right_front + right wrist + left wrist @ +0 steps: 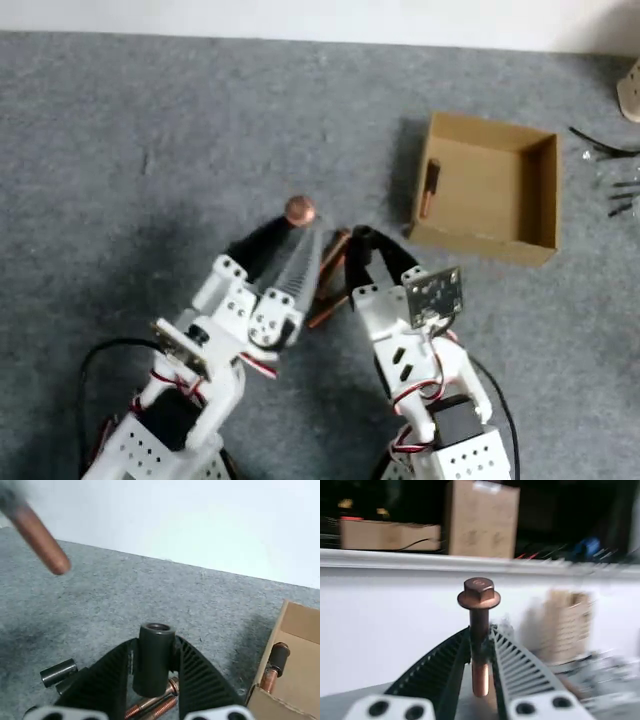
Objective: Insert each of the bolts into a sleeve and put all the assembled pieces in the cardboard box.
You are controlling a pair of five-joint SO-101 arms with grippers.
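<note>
Copper bolt [479, 605]; dark grey sleeve [152, 655]; brown cardboard box [480, 245]; speckled grey table [150, 130].

The bolt [40, 540] is blurred, its head cut off; the cardboard box [300, 622] is cropped.

A grey carpet [150, 130] covers the work surface and ends at a white wall [300, 18] along its far edge. Beyond the wall's ledge [395, 560], a dim room holds two brown cartons [482, 520], one tall and one low, with a black cable [417, 544] by the low one.
</note>
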